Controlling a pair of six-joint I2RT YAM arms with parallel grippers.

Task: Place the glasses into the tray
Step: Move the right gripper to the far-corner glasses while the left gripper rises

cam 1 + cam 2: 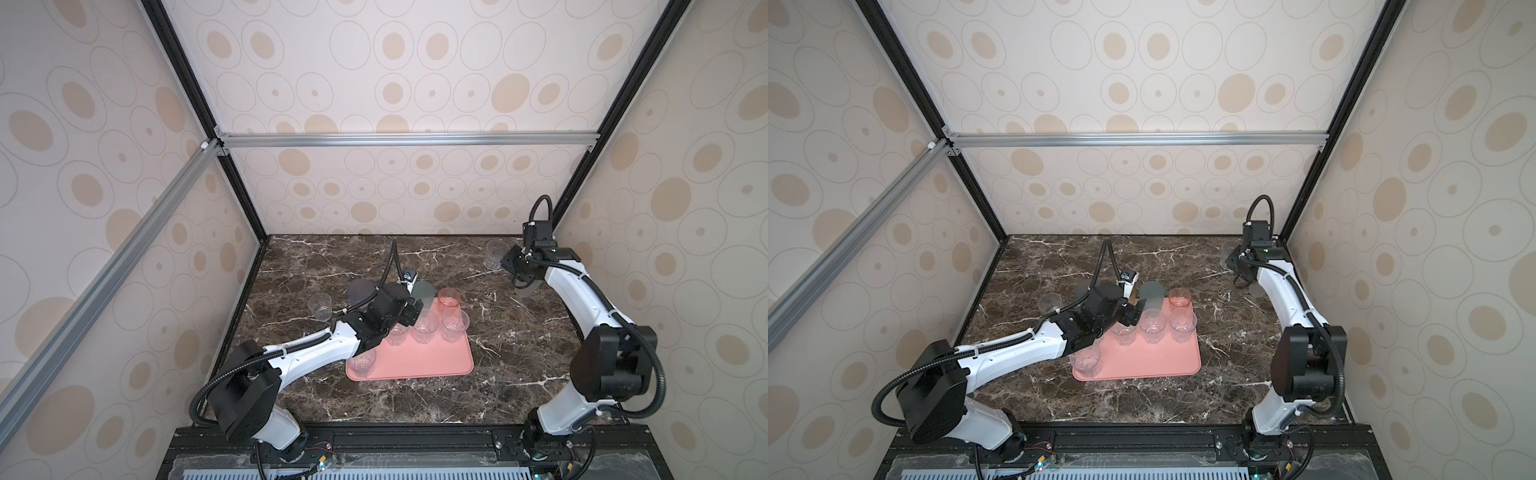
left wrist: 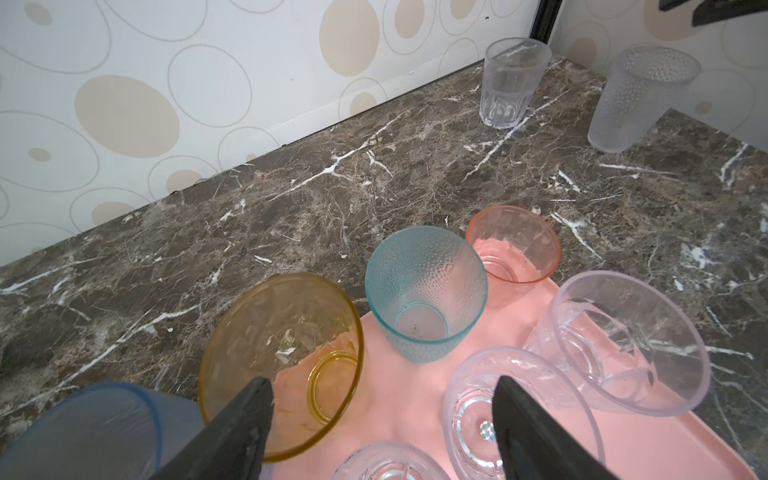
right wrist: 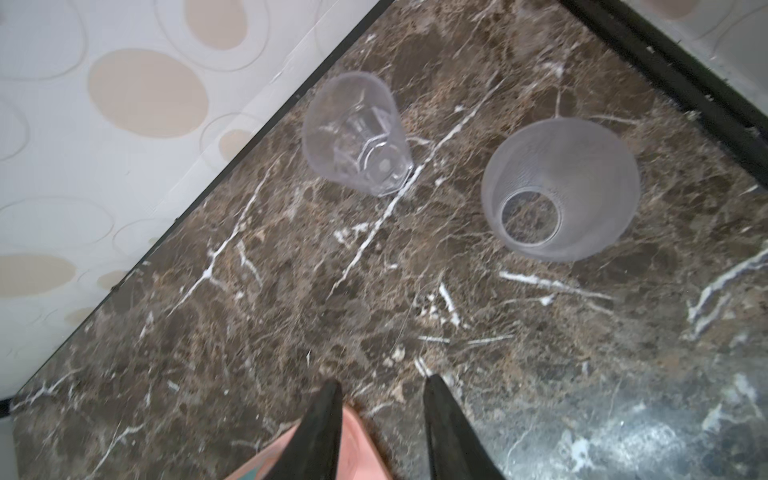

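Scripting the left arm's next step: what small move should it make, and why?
Probably lift the left gripper clear of the placed glasses: its jaws stand open and empty, and the grey-blue glass seems to stand in the tray already.

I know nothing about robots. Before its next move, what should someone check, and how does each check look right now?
1. Left gripper empty: ok, jaws apart over the tray.
2. Right gripper empty: ok, jaws apart, nothing between.
3. Room on the tray: ok, its near right part is bare.
4. All glasses in the tray: not ok; small clear tumbler, faceted tumbler and frosted tumbler stand on the table.
5. Amber tumbler fully inside the rim: cannot tell.
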